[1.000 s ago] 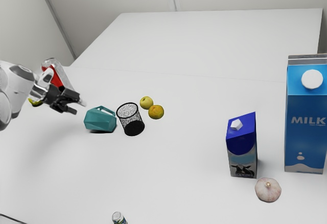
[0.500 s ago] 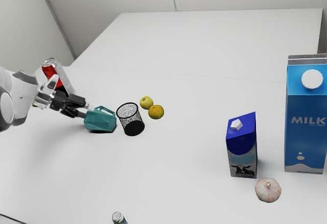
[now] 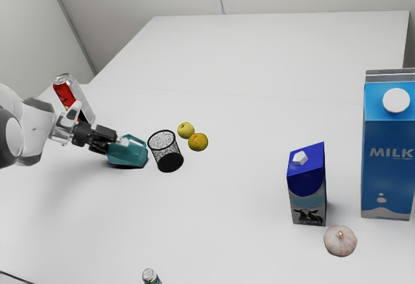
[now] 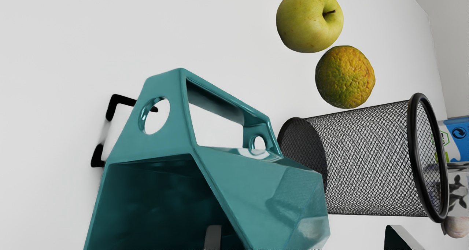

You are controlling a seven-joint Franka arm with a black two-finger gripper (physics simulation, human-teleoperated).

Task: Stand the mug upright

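The teal faceted mug [image 3: 133,153] lies on its side on the table, its handle uppermost and its mouth facing my hand. My gripper [image 3: 115,144] is at the mouth end of the mug, coming in from the exterior view's left. In the wrist view my gripper [image 4: 307,238] stands open, its fingers wide apart: one tip is inside the mouth of the mug [image 4: 289,195], the other outside beyond its side wall. Whether either finger touches the wall, I cannot tell.
A black mesh cup [image 3: 166,151] stands just beyond the mug, with an apple [image 3: 185,130] and an orange fruit [image 3: 198,142] nearby. A red can [image 3: 72,99] is behind my hand. Cartons [image 3: 307,187] and garlic [image 3: 340,240] stand at the exterior view's right.
My hand has moved toward the exterior view's right and slightly down, from short of the mug to its mouth, with one finger now inside. The mug has not visibly moved.
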